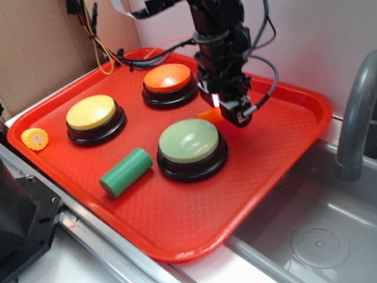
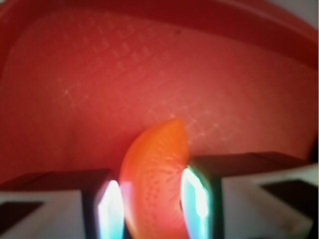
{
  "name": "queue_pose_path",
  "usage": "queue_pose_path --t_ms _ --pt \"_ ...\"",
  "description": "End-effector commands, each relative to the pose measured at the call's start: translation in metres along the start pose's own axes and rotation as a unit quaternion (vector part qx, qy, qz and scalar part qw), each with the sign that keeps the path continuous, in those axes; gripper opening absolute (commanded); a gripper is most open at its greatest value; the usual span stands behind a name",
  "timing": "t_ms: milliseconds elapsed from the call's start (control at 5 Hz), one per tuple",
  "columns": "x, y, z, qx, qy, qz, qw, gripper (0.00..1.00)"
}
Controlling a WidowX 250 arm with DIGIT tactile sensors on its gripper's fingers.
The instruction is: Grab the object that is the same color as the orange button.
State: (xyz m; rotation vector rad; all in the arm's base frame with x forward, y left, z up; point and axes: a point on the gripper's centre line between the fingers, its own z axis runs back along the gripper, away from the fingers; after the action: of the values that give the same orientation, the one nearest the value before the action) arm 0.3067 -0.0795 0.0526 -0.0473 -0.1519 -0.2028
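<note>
Pincer and orange slice meet at the bottom centre of the wrist view: the two fingers stand on either side of the glossy wedge and seem to press its flat faces, so I judge it is nearly closed on the slice, with only the slice's width between them. In the exterior view the same pincer is low over the red tray, a little above the centre of the frame, and only a small orange corner of the slice shows beside it, just between the orange button and the pale green button. Whether the slice rests on the tray or is already lifted, I cannot tell. The narrow gap between the two buttons probably explains why the arm comes from straight above. The yellow button, the green cylinder and the corn piece lie towards the left of the frame, well apart from the grasp, and a sink is at the lower right.
</note>
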Motion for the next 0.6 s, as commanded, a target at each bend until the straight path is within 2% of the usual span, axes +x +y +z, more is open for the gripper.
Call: queue_pose_path --t_ms 0,400 --pt "0.003 0.010 0.085 0.021 -0.048 0.081 0.995 0.00" --pt "-0.042 0.028 0.129 0.016 -0.025 0.198 0.980 0.00"
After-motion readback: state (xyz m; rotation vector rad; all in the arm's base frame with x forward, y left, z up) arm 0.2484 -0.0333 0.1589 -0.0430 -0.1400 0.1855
